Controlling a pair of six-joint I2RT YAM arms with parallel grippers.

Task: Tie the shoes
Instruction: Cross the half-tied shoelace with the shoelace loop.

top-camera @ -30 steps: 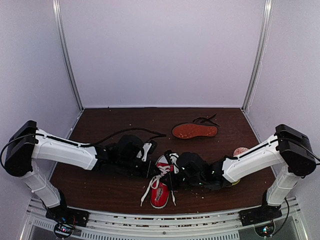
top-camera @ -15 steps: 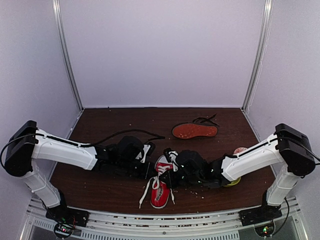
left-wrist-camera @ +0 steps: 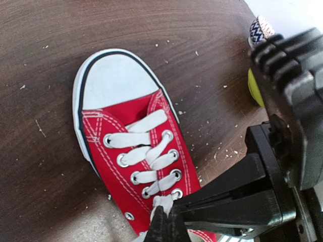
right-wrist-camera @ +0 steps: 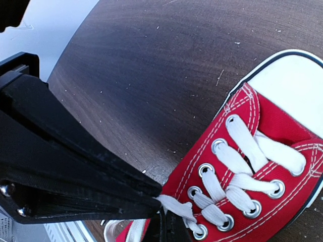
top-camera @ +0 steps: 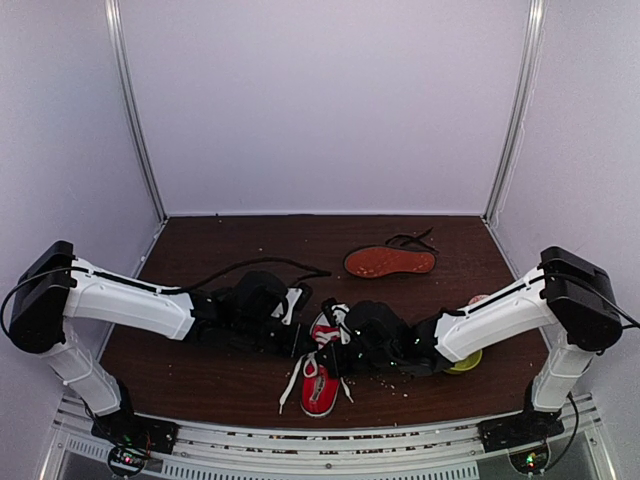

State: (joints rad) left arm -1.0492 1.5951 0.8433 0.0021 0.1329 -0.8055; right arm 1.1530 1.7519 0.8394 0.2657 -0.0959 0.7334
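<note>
Both of my pincers are pressed shut, each clamped on the white lace [right-wrist-camera: 174,205] at the top eyelets of the red sneaker [top-camera: 318,388]. My left pincer [left-wrist-camera: 165,226] pinches the lace just above the last eyelet. My right pincer [right-wrist-camera: 166,228] comes in from the right and meets it tip to tip at the same spot, touching or very nearly so.

The sneaker sits in the middle of the table [top-camera: 230,240], close to the near edge, directly under the two wrists.

Over the last second my right arm has slid left, toward my left one. Its forearm has uncovered a yellow-green object [top-camera: 468,364] at the near right. The loose lace tail [top-camera: 291,385] on the sneaker's left side has drawn a little nearer. The sneaker itself has hardly shifted, and neither grip has let go.

I read this as working the lace loops together to form the bow. A lace loop already shows between the two free tails, so the real tying is under way.

The black shoe [top-camera: 390,262] lies at the far right, reddish-brown sole up, with its laces trailing loose behind it. It is well apart from both pincers and still has to be done
</note>
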